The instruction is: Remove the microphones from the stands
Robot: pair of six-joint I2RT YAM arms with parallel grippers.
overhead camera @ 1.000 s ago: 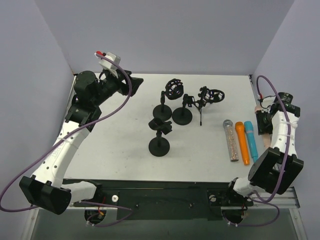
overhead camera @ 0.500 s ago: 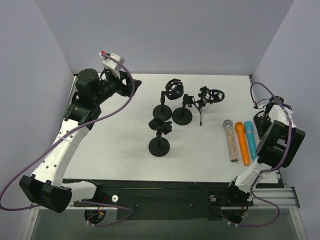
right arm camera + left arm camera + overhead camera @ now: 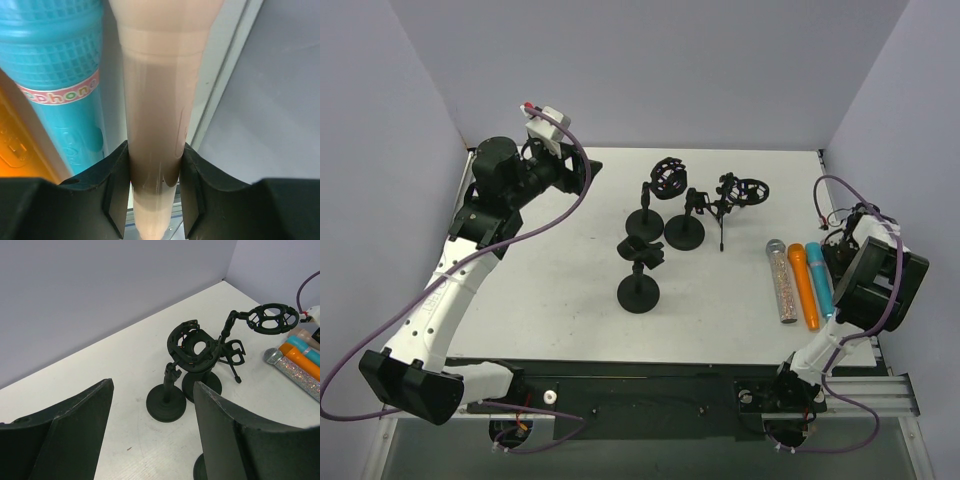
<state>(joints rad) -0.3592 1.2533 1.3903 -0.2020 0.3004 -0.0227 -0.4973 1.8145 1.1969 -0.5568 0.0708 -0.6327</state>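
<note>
Raised left claw [image 3: 152, 405] hung released; folded right claw [image 3: 152, 170] clenched a smooth beige plastic microphone [image 3: 160, 75] beside a teal grid-textured microphone [image 3: 50, 60] labelled "…ophone".

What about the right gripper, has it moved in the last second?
Yes. The right gripper, shut on the beige microphone, has moved down, beside the teal microphone.

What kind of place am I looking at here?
Probably a robot lab test cell: a white table boxed by plain walls, arms bolted at its edge, microphones lined beside empty stands.

four microphones [image 3: 782, 285], three black stands [image 3: 638, 292], two robot arms [image 3: 450, 290]
</note>
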